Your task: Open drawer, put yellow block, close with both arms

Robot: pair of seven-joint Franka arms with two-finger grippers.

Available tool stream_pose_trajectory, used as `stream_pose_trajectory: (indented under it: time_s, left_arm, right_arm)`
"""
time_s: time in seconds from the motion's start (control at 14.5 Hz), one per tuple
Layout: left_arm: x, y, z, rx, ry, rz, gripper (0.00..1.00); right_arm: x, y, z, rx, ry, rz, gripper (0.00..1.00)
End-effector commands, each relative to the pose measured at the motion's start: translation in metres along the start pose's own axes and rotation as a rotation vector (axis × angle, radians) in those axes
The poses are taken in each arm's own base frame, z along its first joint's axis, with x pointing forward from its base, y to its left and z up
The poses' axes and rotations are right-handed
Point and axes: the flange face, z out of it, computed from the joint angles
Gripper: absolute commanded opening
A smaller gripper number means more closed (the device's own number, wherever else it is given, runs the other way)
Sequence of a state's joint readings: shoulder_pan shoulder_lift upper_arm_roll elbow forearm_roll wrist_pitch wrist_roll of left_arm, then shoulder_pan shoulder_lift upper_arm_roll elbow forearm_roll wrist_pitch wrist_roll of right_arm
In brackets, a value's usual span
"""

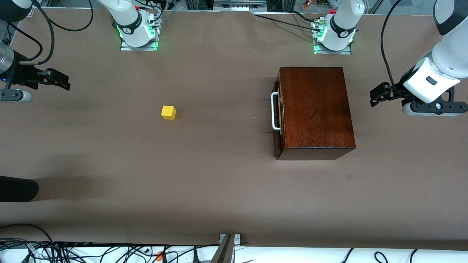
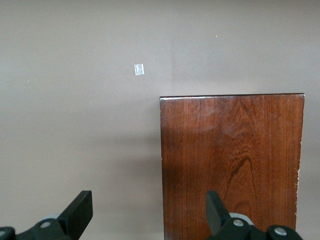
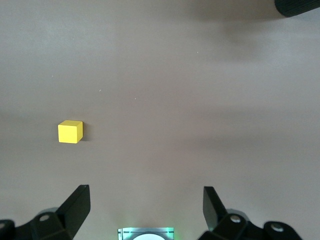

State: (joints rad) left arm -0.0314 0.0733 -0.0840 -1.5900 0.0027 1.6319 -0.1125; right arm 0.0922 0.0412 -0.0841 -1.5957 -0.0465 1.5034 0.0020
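The dark mahogany box (image 1: pixel 314 109) stands toward the left arm's end of the table. Its drawer is shut, with the white U-shaped handle (image 1: pixel 275 111) facing the middle of the table. The box top also shows in the left wrist view (image 2: pixel 232 165). The yellow block (image 1: pixel 168 112) sits on the table toward the right arm's end; it also shows in the right wrist view (image 3: pixel 70 131). My left gripper (image 1: pixel 376 95) is open and empty, up in the air beside the box. My right gripper (image 1: pixel 60 81) is open and empty, up over the table's right-arm end, well apart from the block.
The brown table cover (image 1: pixel 219 182) spreads all around the block and box. A dark rounded object (image 1: pixel 16 189) pokes in at the table edge near the right arm's end. A small tape mark (image 1: pixel 350 177) lies nearer the front camera than the box.
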Motion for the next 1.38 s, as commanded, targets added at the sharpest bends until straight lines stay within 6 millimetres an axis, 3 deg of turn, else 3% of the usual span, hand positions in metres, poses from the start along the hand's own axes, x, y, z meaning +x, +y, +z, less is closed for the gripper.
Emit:
stream_pose_trajectory:
  time_s: [0.0,0.69,0.83,0.96,1.1,1.31]
  left_arm:
    - [-0.001,0.000,-0.009,-0.001,-0.001,0.012,1.00]
    - [-0.006,0.009,-0.009,0.002,-0.024,0.012,1.00]
    - [-0.012,0.014,0.000,0.009,-0.089,0.026,1.00]
    - [-0.027,0.069,0.019,0.013,-0.193,0.129,1.00]
    - [-0.023,0.117,0.056,0.017,-0.258,0.207,1.00]
    - [-0.024,0.193,0.088,0.012,-0.223,0.232,1.00]
  right_arm:
    - [-0.003,0.000,-0.001,0.014,0.003,-0.002,1.00]
    - [-0.003,0.000,-0.001,0.014,0.003,0.004,1.00]
    - [-0.003,0.000,-0.001,0.014,0.003,0.005,1.00]
    - [-0.002,0.000,-0.001,0.014,0.004,0.005,1.00]
    - [-0.002,0.000,-0.001,0.014,0.004,0.005,1.00]
    - [-0.002,0.000,-0.001,0.012,0.004,0.005,1.00]
